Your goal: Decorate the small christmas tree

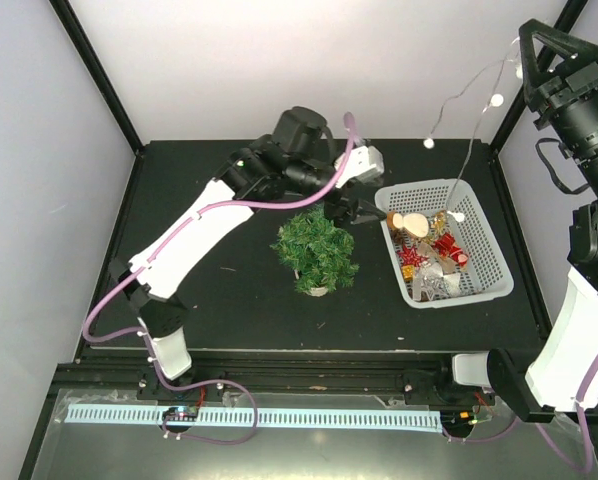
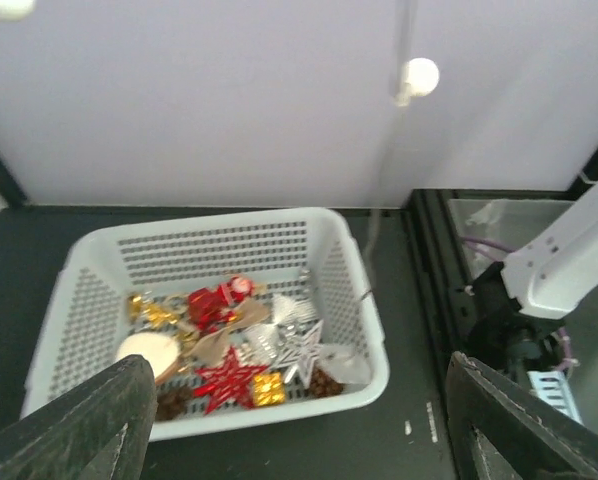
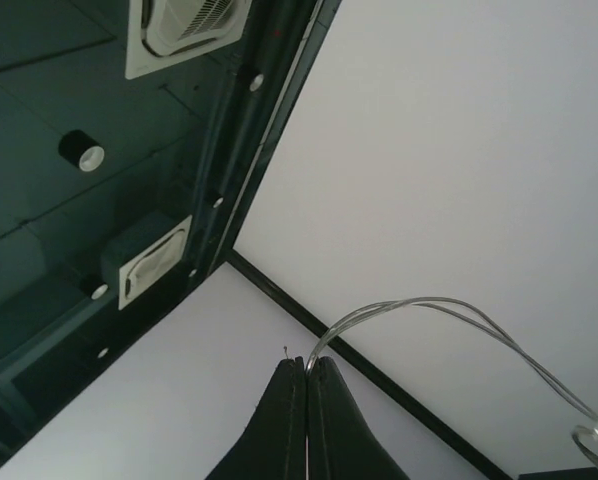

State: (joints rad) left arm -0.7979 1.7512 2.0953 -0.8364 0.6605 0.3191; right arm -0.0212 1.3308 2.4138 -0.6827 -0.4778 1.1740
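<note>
While the small christmas tree (image 1: pixel 316 250) sits upright mid-table, just left of the white basket (image 1: pixel 476 268) w/ ornaments, the left gripper (image 1: pixel 364 212) hangs btwn the 2, fingers spread, nothing in them. Right gripper (image 3: pixel 307 375) is up high, pinched tight on the light string (image 3: pixel 449 318).

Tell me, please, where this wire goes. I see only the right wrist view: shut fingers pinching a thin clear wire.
Observer: The light string hangs from the raised right gripper down into the white basket.
Operator: Is the tree under it?
Observer: No. The small christmas tree stands left of the basket, with no ornament visible on it.
Operator: And the left gripper?
Observer: The left gripper is open, between tree and basket, facing the ornaments.
</note>
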